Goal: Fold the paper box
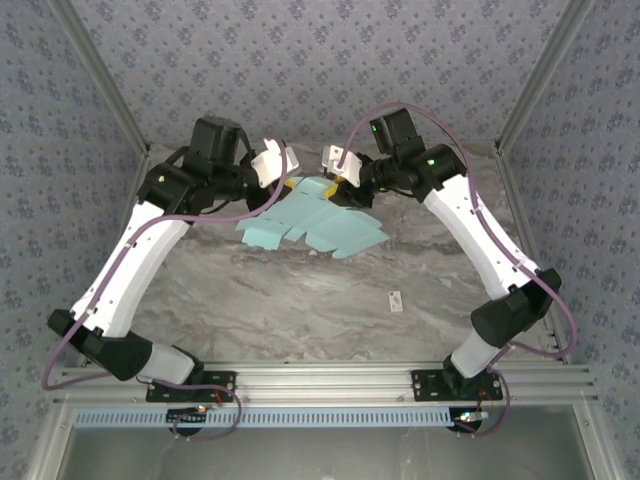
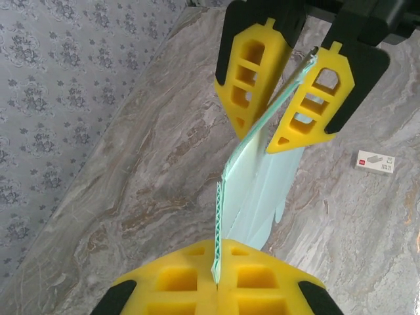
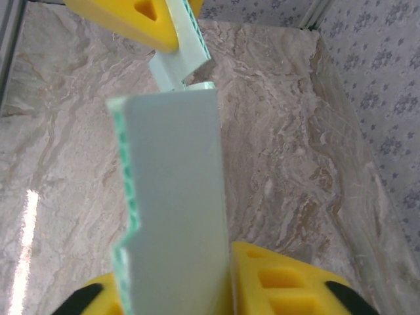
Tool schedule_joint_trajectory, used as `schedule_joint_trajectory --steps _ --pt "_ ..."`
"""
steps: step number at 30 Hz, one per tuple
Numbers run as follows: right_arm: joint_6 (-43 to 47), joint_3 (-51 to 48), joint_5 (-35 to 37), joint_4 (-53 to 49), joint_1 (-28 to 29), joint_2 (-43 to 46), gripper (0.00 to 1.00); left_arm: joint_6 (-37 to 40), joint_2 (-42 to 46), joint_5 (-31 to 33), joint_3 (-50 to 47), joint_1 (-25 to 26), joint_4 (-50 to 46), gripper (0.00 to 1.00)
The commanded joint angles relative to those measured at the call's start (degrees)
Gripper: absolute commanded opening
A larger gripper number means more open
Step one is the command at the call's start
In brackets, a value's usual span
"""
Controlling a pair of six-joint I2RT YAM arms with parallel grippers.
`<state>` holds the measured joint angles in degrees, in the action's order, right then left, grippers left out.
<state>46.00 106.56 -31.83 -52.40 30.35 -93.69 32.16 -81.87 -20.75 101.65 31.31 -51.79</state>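
Grey-veined marble table (image 1: 280, 310) lies under me, and walls (image 1: 300, 60) of flowered grey paper stand on three sides of it. Between my two pairs of fingers, over the far part of the table, is the paper box (image 1: 320, 228). It is a pale turquoise sheet of thin fluted card, open and flat rather than a closed box, and its tabbed flaps spread from my fingers toward my bases.

My left gripper (image 2: 216, 282) is clenched on one edge of the sheet. Seen from the left wrist, the fluted edge goes straight into the seam where its two yellow pads (image 2: 177, 282) meet.

My right gripper (image 3: 177, 292) has its jaws drawn narrow and is closing on a flap on the opposite side. Seen from the right wrist, this flap rises upright from between its yellow pads (image 3: 282, 282), and the pad on the right lies against the card's face.

From the left fingers the sheet runs straight ahead to the right fingers, which point back at them. The two pairs are near each other but apart, joined by the card. Whether the lower flaps touch the table I cannot tell.

One small white tag (image 1: 396, 301) lies flat on the marble, well apart from the sheet, closer to my bases than either pair of fingers, on the side of the right arm
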Motion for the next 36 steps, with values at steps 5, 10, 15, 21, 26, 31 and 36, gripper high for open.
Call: schedule_joint_trajectory --steps 5,10,15,21,26,31,36 --pt "0.15 0.93 -5.43 -2.38 -2.77 0.76 0.07 0.68 0.83 -0.16 0.99 0.35 2.09 0.11" --pt "-5.72 -4.62 -10.34 3.67 -6.86 6.16 0.06 -3.54 4.62 -1.06 -4.91 -2.85 9.78 0.57" --pt "-16.63 -11.74 -19.18 13.97 -15.21 12.92 0.02 -14.94 12.14 -10.29 -17.49 -12.45 25.41 0.75" --pt "-34.40 -17.45 -21.42 29.80 -21.25 18.99 0.02 -32.31 15.48 -20.96 -29.39 -19.69 43.51 0.80" --pt "-44.91 -19.26 -22.22 36.59 -22.79 20.91 0.02 -42.18 12.05 -25.50 -32.10 -20.50 53.28 0.83" --pt "-48.15 -19.29 -24.76 38.42 -22.31 21.52 0.02 -46.77 7.93 -27.88 -29.84 -20.59 57.52 0.87" --pt "-50.02 -20.05 -25.99 40.72 -21.84 22.41 0.02 -49.63 4.37 -30.65 -27.22 -20.63 60.05 0.88"
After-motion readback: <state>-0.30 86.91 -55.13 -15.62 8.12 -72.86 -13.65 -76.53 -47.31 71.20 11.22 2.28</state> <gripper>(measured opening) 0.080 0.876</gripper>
